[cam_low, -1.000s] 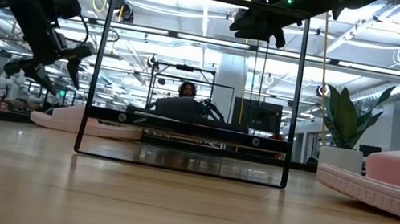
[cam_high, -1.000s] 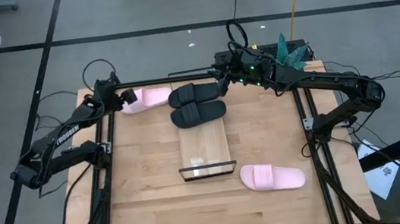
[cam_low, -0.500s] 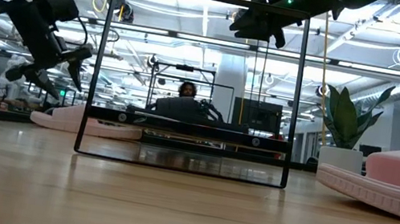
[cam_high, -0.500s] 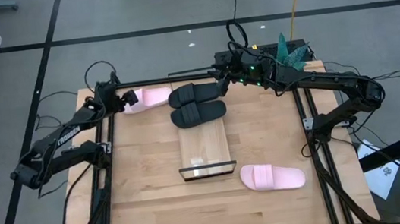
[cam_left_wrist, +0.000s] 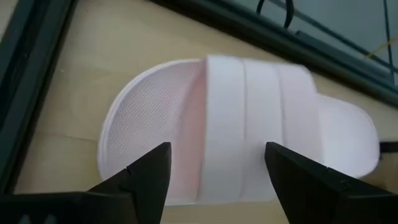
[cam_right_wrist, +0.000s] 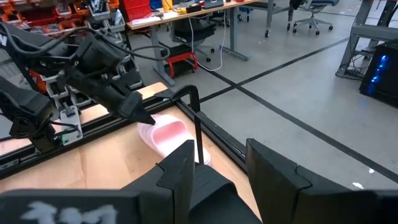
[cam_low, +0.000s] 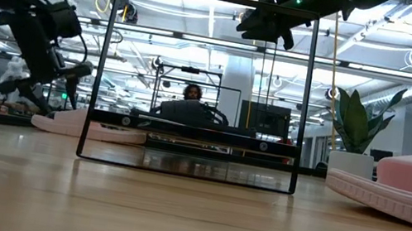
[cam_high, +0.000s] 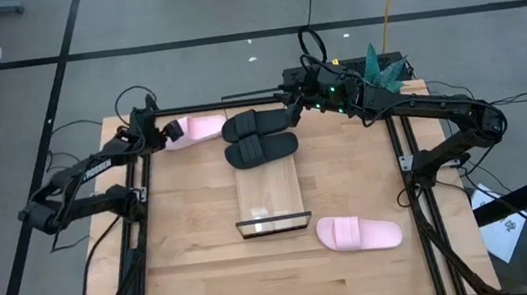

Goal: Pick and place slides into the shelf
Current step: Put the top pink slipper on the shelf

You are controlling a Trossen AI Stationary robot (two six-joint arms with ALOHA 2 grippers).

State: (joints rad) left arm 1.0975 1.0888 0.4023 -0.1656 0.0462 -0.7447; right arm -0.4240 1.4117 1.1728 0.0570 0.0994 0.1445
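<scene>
Pale pink slide [cam_left_wrist: 239, 127], wide ribbed strap

The shelf [cam_high: 270, 196] is a long light-wood plank raised above the middle of the table, with a dark metal frame at its near short end; in the low view that frame shows as a thin upright black rectangle [cam_low: 199, 85].

Two black slides [cam_high: 257, 124] [cam_high: 262, 150] lie side by side, lengthwise across the table, at the plank's far end. The nearer one rests on or against that end.

One pale pink slide [cam_high: 195, 130] lies at the far left, strap up, just beside the farther black one.

The second pale pink slide [cam_high: 359, 233] lies near the frame's right side, sole down.
</scene>
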